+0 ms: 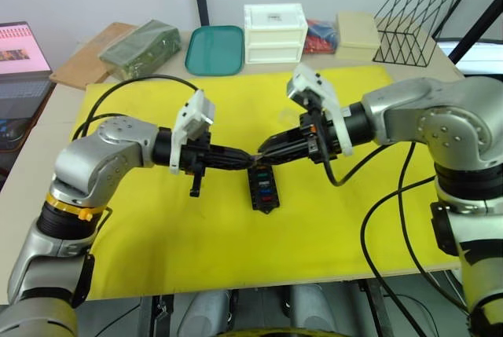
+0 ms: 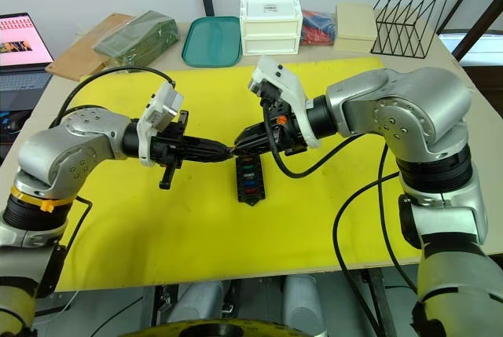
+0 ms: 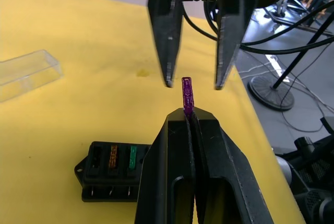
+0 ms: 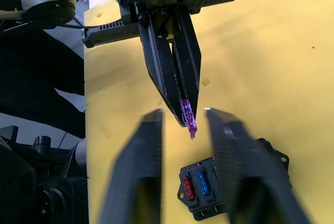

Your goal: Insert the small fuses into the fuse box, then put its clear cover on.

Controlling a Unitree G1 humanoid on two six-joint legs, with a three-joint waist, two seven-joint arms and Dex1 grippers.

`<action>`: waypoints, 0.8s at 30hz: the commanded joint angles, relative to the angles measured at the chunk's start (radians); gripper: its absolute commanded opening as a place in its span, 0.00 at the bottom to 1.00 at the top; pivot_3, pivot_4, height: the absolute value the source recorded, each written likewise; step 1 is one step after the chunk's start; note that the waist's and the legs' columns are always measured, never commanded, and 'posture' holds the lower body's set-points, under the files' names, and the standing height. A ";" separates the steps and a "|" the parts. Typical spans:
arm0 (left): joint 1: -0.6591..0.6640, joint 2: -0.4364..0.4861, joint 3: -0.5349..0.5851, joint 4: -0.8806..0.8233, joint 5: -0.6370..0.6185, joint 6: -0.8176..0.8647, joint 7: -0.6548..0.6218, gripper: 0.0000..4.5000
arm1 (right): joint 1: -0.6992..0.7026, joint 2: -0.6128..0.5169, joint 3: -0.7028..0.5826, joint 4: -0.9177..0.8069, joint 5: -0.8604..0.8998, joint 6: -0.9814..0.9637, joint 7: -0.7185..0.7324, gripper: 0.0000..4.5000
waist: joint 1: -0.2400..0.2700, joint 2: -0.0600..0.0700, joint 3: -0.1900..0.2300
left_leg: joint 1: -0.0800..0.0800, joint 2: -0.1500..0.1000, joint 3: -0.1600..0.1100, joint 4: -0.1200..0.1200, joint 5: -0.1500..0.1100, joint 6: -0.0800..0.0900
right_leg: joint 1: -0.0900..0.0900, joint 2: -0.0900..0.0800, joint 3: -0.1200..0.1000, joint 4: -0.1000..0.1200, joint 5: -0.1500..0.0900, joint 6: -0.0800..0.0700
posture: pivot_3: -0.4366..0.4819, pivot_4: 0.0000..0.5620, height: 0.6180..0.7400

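The black fuse box [image 1: 262, 188] lies on the yellow mat [image 1: 157, 227], directly below both gripper tips. Several small fuses sit in its slots, among them an amber one [image 3: 112, 157], a green one [image 3: 133, 156], a red one [image 4: 188, 188] and a blue one [image 4: 202, 182]. My left gripper [image 3: 190, 115] is shut on a purple fuse [image 3: 187, 96], which sticks out past its tips above the box. Facing it, my right gripper [image 4: 182, 112] is open, one finger on each side of the fuse's free end, not touching. The clear cover [image 3: 26, 72] lies flat on the mat, apart from the box.
Along the back of the table stand a teal tray [image 1: 214, 49], a white drawer unit [image 1: 275, 32], a beige box [image 1: 357, 29] and a black wire rack [image 1: 413, 15]. A green package [image 1: 140, 48] and a laptop [image 1: 20, 62] are at the back left.
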 commanded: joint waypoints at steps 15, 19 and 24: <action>-0.018 -0.004 0.022 -0.007 0.005 -0.013 0.002 0.00 | -0.015 -0.025 0.010 -0.004 -0.005 -0.026 0.007 0.26 | 0.000 0.000 0.000 | 0.000 0.000 0.000 0.000 0.000 0.000 | 0.000 0.000 0.000 0.000 0.000 0.000 | 0.48 0.27 1.00; -0.018 -0.005 0.021 -0.007 0.006 -0.011 0.003 0.00 | -0.017 -0.028 0.011 -0.002 -0.009 -0.031 0.010 0.26 | 0.000 0.000 0.000 | 0.000 0.000 0.000 0.000 0.000 0.000 | 0.000 0.000 0.000 0.000 0.000 0.000 | 0.48 0.27 1.00; -0.019 -0.006 0.020 -0.006 0.009 -0.010 0.003 0.00 | -0.014 -0.025 0.011 -0.005 -0.008 -0.030 0.010 0.26 | 0.000 0.000 0.000 | 0.000 0.000 0.000 0.000 0.000 0.000 | 0.000 0.000 0.000 0.000 0.000 0.000 | 0.48 0.27 1.00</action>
